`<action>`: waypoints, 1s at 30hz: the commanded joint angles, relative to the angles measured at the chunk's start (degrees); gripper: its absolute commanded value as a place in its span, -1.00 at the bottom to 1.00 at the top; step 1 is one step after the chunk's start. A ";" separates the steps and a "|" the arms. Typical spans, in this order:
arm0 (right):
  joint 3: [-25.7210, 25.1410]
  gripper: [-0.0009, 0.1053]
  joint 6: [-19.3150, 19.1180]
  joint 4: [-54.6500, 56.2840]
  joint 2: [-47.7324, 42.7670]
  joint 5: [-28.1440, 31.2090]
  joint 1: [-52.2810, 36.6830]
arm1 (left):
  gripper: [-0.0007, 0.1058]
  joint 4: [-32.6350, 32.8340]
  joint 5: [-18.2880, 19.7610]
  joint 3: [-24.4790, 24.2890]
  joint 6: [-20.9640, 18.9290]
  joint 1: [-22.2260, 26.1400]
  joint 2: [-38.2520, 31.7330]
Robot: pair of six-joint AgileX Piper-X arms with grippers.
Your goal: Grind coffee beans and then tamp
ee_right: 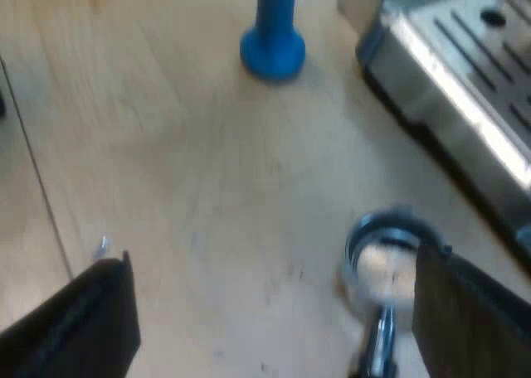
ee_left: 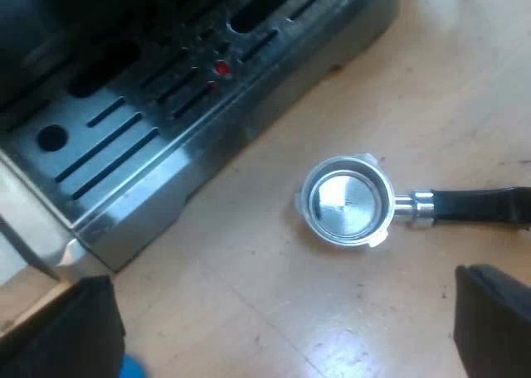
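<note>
The metal holder (ee_left: 348,200) lies loose on the wooden table (ee_left: 274,287) just off the espresso machine's drip tray (ee_left: 124,146). Its round basket looks shiny and bare inside, and its dark handle (ee_left: 477,204) points away from the machine. My left gripper (ee_left: 282,312) hovers above the table near the holder, open, with nothing between its fingers (ee_left: 494,320). My right gripper (ee_right: 274,266) is also open and holds nothing; one of its fingers (ee_right: 469,312) hides part of the holder (ee_right: 377,258). The blue tamper (ee_right: 272,38) stands upright on the table farther off.
The machine's slotted steel drip tray (ee_right: 465,79) borders the work area, with a small red dot (ee_left: 221,68) among its slots. A pale block (ee_right: 358,1) stands at the tray's corner near the tamper. Bare wood lies between tamper and holder.
</note>
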 commanded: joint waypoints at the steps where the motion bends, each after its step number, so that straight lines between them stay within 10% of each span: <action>1: 0.49 0.36 -0.99 -5.45 -0.34 0.16 0.01 | 0.57 3.07 -1.65 -1.15 -1.93 2.05 -0.31; 7: 0.79 0.36 -0.90 -8.88 1.20 0.16 0.01 | 0.57 5.54 -1.64 -1.20 -2.02 6.85 -0.31; 9: 0.79 0.36 -0.90 -9.32 3.07 0.16 0.01 | 0.57 6.06 -1.64 -1.20 0.92 15.69 1.30; 19: 0.79 0.36 -0.90 -16.24 8.45 0.16 0.01 | 0.57 6.44 -9.85 -1.20 4.30 16.69 7.99; 30: 0.79 0.36 -0.90 -16.15 8.98 0.16 0.01 | 0.57 6.04 -6.03 -0.44 5.07 16.69 23.32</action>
